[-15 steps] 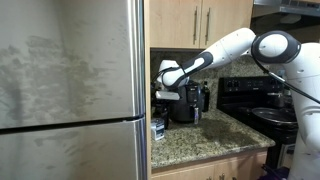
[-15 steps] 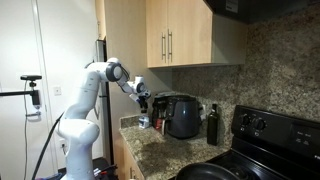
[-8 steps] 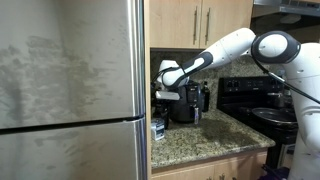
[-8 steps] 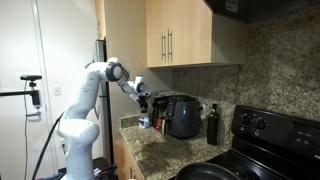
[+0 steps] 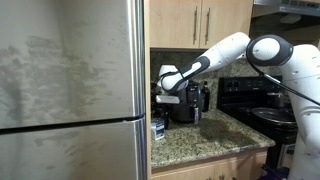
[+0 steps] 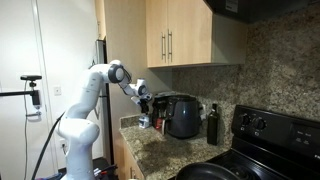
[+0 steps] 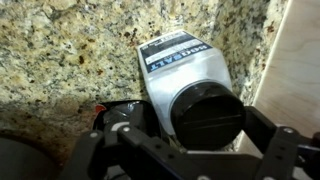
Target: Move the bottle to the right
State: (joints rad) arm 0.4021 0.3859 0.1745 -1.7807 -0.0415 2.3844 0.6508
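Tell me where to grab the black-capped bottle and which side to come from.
Take the bottle around its white body just below the black cap, coming straight down from above. It stands upright on the granite counter, and the open gripper hangs over it with a finger on each side.

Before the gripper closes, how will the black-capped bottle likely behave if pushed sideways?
The black-capped bottle looks rigid plastic, so it probably won't squash. Standing upright on the granite counter, it may tip if pushed high. It is small, so likely light.
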